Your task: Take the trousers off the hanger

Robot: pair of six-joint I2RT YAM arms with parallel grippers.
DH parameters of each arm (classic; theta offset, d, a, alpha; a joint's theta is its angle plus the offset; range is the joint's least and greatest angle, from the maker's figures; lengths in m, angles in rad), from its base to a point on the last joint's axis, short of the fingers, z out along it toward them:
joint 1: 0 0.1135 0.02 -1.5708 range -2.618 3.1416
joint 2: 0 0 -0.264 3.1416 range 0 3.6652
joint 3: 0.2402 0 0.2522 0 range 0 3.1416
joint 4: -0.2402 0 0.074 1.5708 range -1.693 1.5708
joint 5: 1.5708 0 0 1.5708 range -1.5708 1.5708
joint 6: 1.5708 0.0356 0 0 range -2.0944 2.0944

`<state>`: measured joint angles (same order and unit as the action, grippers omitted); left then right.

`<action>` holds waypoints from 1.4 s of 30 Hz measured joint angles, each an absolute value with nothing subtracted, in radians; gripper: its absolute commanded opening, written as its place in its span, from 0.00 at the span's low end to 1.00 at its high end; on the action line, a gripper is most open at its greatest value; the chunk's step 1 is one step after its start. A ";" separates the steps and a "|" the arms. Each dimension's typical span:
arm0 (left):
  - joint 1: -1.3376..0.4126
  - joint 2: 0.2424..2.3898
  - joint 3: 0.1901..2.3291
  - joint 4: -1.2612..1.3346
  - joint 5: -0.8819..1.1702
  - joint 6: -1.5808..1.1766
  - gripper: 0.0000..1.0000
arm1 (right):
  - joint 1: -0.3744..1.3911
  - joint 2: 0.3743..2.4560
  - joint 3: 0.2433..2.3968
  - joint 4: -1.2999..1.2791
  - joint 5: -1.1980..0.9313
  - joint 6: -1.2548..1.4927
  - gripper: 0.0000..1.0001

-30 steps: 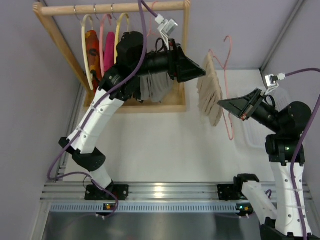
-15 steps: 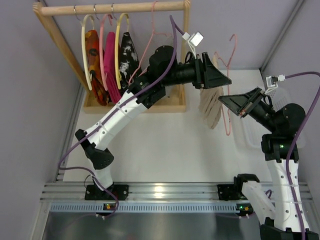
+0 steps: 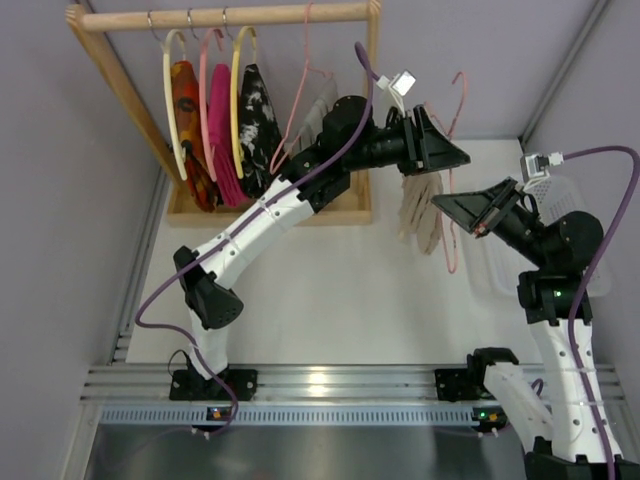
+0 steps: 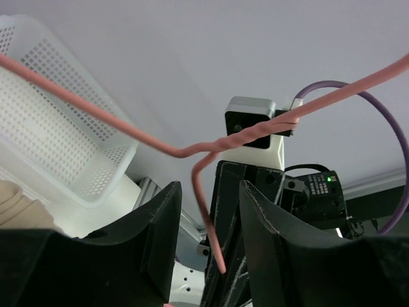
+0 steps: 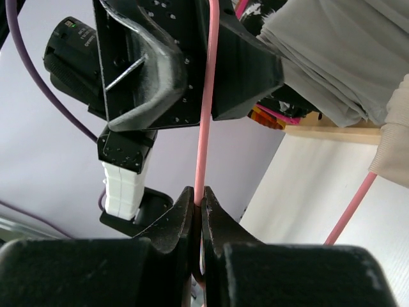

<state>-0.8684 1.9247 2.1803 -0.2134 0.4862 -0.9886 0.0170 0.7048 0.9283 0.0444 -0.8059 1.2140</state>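
Wooden rack (image 3: 225,15) on the left; just right of it, the left gripper (image 4: 209,211) has its fingers apart, the pink wire hanger (image 4: 255,132) running between them. Beige trousers (image 3: 418,212) drape over that hanger, above the table (image 3: 330,280). Right gripper (image 5: 198,201) is pinched tight on the hanger's wire.

Beige pleated trousers (image 3: 420,212) hang draped on the thin pink hanger (image 3: 450,255)
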 measured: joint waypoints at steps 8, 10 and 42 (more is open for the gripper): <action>-0.873 1.925 2.173 -0.167 0.497 -1.040 0.10 | 0.052 0.715 0.916 0.087 -0.786 1.199 0.00; -0.873 1.925 2.172 -0.162 0.496 -1.053 0.02 | 0.062 0.717 0.916 0.098 -0.780 1.189 0.02; -0.818 1.883 2.005 0.031 0.697 -1.151 0.00 | 0.078 0.485 0.782 -0.255 -0.437 0.198 0.99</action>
<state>-0.8181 1.8832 2.0052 0.0311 0.6971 -1.1511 0.0776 0.4854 0.7818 -0.2554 -0.4370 0.1978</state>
